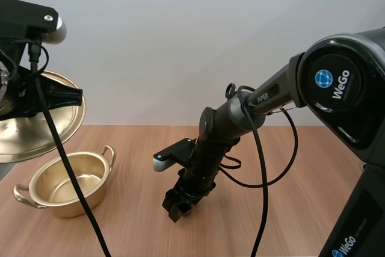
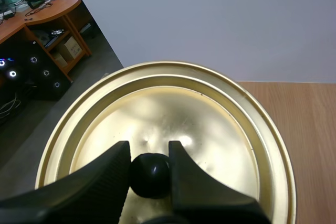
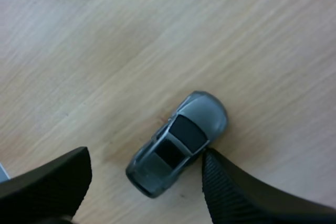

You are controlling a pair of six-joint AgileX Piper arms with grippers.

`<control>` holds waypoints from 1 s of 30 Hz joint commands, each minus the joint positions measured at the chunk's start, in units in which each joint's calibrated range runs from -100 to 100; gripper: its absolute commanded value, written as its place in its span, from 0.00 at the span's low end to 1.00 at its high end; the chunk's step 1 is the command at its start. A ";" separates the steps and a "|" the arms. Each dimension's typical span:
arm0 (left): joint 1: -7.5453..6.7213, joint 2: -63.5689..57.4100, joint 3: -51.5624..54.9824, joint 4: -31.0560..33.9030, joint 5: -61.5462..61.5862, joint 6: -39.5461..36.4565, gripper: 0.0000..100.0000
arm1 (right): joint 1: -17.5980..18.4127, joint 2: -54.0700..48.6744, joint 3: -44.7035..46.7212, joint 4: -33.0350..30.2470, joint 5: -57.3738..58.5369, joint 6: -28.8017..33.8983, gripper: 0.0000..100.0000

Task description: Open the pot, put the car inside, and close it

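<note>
One wooden counter (image 1: 138, 227) carries everything: above it the golden lid (image 2: 210, 114) hangs tilted in the left gripper (image 2: 149, 150), whose fingers (image 2: 100, 182) pinch its black knob (image 2: 150, 176), up and left of the open pot (image 1: 75, 204). Well right of the pot, the right gripper (image 1: 176, 207) is low over the counter with its fingers spread. The small grey car (image 3: 178, 140) lies on the wood between them, close against one finger.

Light wooden table (image 1: 138, 227) with fine grain, evenly lit, meeting a plain pale grey wall (image 1: 180, 28) that rises directly behind its far edge.
</note>
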 commanded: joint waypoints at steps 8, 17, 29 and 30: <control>-0.01 0.08 -0.10 0.07 0.01 0.55 0.00 | 1.19 2.91 -0.09 -5.91 -0.30 0.52 0.23; -0.01 -0.08 -0.10 0.07 2.26 0.54 0.00 | 1.10 2.03 -0.56 -12.05 -7.10 3.36 0.00; -0.01 -8.81 -8.92 0.07 8.60 0.57 0.00 | 1.46 -5.87 -14.10 -3.93 3.14 -2.67 0.00; -0.01 -9.73 -9.96 0.07 8.60 0.78 0.00 | 1.75 -5.99 -14.63 -2.60 4.71 -3.59 0.00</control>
